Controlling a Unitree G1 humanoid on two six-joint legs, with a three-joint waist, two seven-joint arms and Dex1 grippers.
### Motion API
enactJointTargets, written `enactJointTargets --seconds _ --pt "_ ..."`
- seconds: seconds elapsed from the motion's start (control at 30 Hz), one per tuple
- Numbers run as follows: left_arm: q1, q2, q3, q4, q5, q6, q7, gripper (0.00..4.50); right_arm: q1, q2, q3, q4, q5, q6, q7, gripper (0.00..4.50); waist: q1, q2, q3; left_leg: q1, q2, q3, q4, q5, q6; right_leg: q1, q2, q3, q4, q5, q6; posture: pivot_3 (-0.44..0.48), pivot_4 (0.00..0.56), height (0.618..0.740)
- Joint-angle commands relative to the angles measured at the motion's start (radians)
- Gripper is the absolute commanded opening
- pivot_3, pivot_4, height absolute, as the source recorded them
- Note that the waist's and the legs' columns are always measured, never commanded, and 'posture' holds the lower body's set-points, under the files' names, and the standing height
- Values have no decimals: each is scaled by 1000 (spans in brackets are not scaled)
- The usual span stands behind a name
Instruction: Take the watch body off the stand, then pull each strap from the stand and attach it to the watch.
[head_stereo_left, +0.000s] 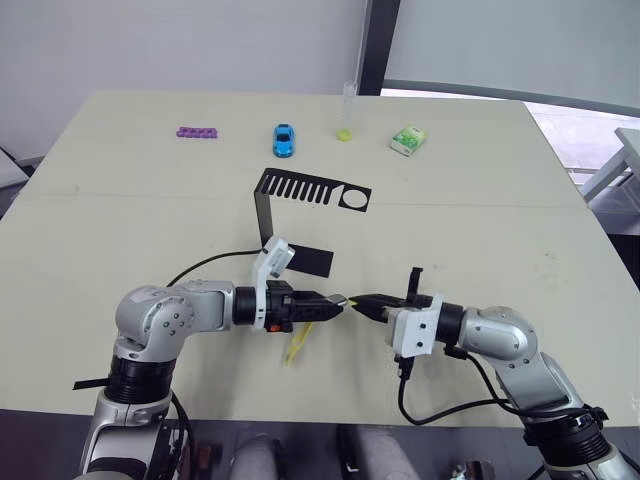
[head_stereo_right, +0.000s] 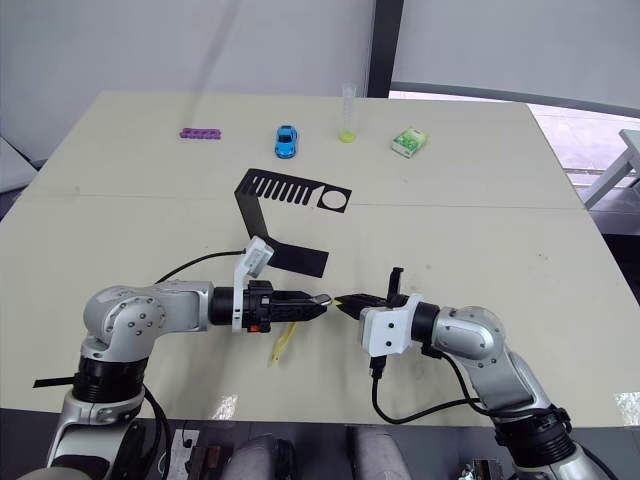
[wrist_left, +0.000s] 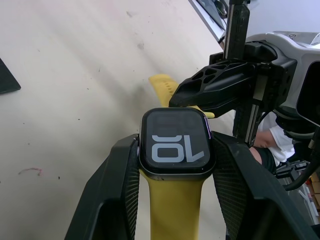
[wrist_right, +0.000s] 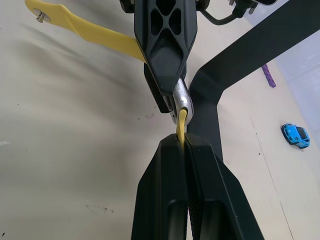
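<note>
Now the second strap (wrist_right: 181, 122), pinched in the right claw (head_stereo_left: 372, 302), is being fitted to the watch (wrist_left: 176, 142), clamped in the left claw (head_stereo_left: 338, 303) with one strap attached; a straight push at nine o'clock is needed.

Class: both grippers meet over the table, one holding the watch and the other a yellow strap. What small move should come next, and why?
Probably the right gripper should ease its yellow strap into the slot of the watch body. The left gripper clamps the body, one strap already hangs attached, and the second strap's end sits at the case edge.

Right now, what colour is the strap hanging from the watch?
Bright yellow; the strap under the watch body shows best in the left wrist view.
</note>
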Motion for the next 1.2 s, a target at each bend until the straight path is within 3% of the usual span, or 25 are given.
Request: enactJointTargets --seconds 0.03,1.2 --pt "-19 -35 -58 -48 -31 0 -20 1596 -34 31 30 -52 25 -24 -30 0 0 0 0 0 0 0 0 0 0 0 0 0 0 0 0 0 150 740" --pt "-19 -40 -60 -49 -27 -5 -14 1596 -37 46 32 -47 15 -7 -33 0 0 0 0 0 0 0 0 0 0 0 0 0 0 0 0 0 150 740"
